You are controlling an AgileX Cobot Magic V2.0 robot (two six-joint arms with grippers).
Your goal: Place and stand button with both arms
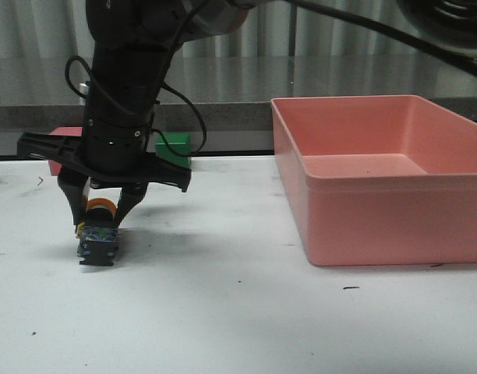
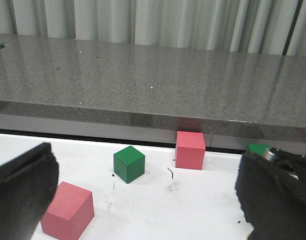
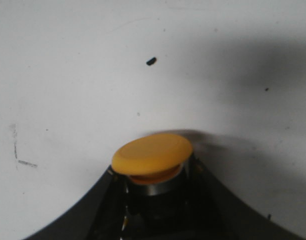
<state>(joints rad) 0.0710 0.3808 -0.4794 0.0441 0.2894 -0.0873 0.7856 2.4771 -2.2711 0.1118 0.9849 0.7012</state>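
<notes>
scene: white table (image 1: pixel 246 312) w/ a grey stone counter (image 2: pixel 153 75) and pale curtain running behind it.
landmark: pink bin (image 1: pixel 383 175), large and open-topped, sitting on the table; all places below are given relative to it.
button (image 1: pixel 98 230): standing upright on the table well to the left of the pink bin, yellow cap up, blue-green body w/ black base touching the surface.
right gripper (image 1: pixel 100 214): reaching straight down over the button, well left of the pink bin; its two black fingers are clamping the button's sides just under the cap.
right wrist view: looking down on the yellow cap of the button (image 3: pixel 152 155), pale collar showing under it, dark fingers (image 3: pixel 93 210) pressing in from both sides.
left gripper (image 2: pixel 143 200): seen only in the left wrist view, its two black pads standing wide apart w/ nothing between them; position vs the pink bin can't be told.
cubes: green cube (image 2: pixel 129 164) and two pink cubes (image 2: pixel 190 150) (image 2: pixel 68 210) lying apart on the table in front of the left gripper; another green cube (image 1: pixel 173 149) and a pink cube (image 1: pixel 64 148) showing behind the right arm (image 1: pixel 125 86), left of the pink bin, near the counter.
</notes>
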